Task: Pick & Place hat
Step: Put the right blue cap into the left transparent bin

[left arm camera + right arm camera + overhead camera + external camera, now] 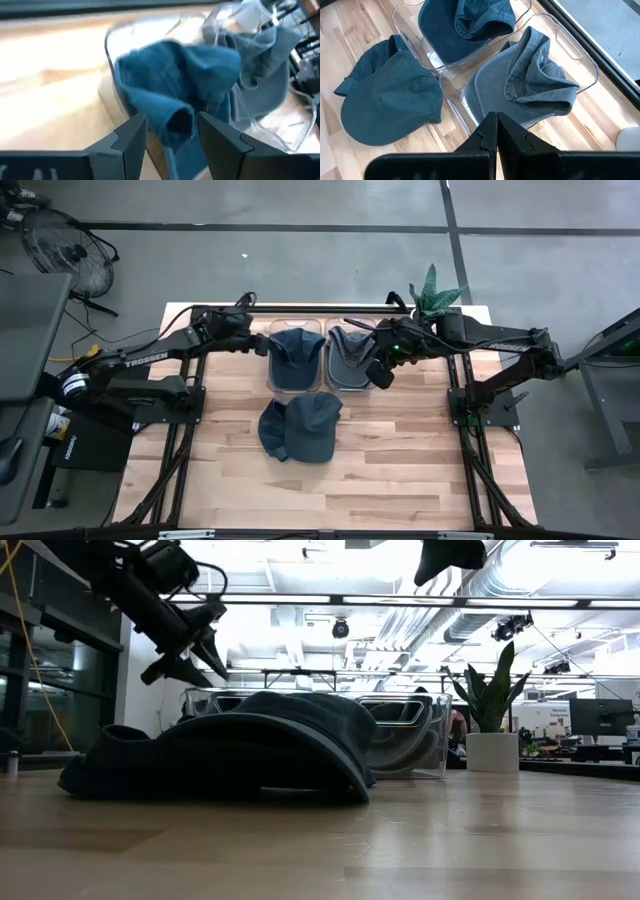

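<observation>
Wrist views alone show jaws: left gripper (170,137) partly open; right gripper (496,131) closed, empty.

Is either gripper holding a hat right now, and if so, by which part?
Neither. The left gripper is open above the blue hat in its bin; the right gripper is shut on nothing above the grey hat.

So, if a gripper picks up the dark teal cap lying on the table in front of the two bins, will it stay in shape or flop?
The teal cap would probably flop: its crown lies crumpled flat on the table. Its brim keeps a curve, so that part is likely stiffer. It looks like light cloth, unlikely to roll or slip.
</observation>
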Robot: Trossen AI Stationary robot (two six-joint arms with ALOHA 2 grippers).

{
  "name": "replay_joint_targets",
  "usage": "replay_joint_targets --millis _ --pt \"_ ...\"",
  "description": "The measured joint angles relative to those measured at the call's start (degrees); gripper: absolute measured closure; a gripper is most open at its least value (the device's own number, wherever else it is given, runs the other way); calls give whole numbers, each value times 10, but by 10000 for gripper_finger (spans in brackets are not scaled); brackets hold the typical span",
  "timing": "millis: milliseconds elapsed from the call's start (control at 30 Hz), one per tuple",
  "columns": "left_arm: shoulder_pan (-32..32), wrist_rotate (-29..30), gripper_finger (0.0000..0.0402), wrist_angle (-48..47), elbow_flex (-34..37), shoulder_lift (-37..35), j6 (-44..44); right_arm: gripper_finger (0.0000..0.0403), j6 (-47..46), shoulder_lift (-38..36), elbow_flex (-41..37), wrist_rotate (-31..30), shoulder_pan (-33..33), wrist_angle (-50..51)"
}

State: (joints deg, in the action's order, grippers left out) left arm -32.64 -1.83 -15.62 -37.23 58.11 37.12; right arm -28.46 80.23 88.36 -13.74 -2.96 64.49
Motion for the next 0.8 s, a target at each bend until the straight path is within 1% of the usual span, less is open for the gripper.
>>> replay_joint_targets --millis 67,167,300,433,567,667,700,800 --pt "0 12 230 0 0 -16 -9 403 0 0 0 0 0 1" --pt "0 11 230 -9 0 -42 -9 403 0 0 0 0 0 8" --pt "0 -18 246 -48 0 -74 20 403 -9 0 0 -11 0 29" --pt "0 -76 284 -90 0 -97 48 403 -12 0 0 -23 0 49" --pt "3 -151 340 -109 0 -105 66 403 -13 0 0 -24 0 52" --pt "26 -168 388 -118 0 -104 72 403 -12 0 0 -24 0 53" --pt "37 -168 394 -117 0 -104 74 403 -12 0 0 -24 0 55" --pt "75 -161 392 -116 0 -104 96 403 -11 0 0 -34 0 71"
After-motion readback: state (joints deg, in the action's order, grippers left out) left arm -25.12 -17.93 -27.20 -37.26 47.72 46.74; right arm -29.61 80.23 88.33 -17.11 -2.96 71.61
